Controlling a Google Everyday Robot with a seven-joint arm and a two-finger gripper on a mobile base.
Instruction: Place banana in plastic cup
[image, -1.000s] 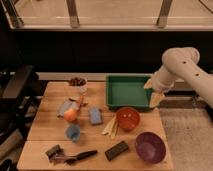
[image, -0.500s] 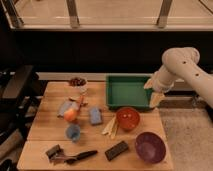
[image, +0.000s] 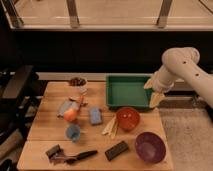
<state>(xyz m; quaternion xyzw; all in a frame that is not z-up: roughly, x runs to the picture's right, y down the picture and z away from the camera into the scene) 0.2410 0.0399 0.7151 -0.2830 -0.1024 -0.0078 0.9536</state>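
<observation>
Dim scene, dark backdrop (image: 100, 55), bright strip (image: 117, 12) above; pale end effector (image: 156, 98) just right of green tray (image: 127, 92)

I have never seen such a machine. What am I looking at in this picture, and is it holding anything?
It is a robot with one white arm. A single camera looks down on a wooden table; where that camera sits is not known. The gripper hangs over the right edge of the green tray, jaws open, holding nothing. On the table lie a banana beside an orange bowl, a small blue cup, a purple bowl and other small things.
</observation>
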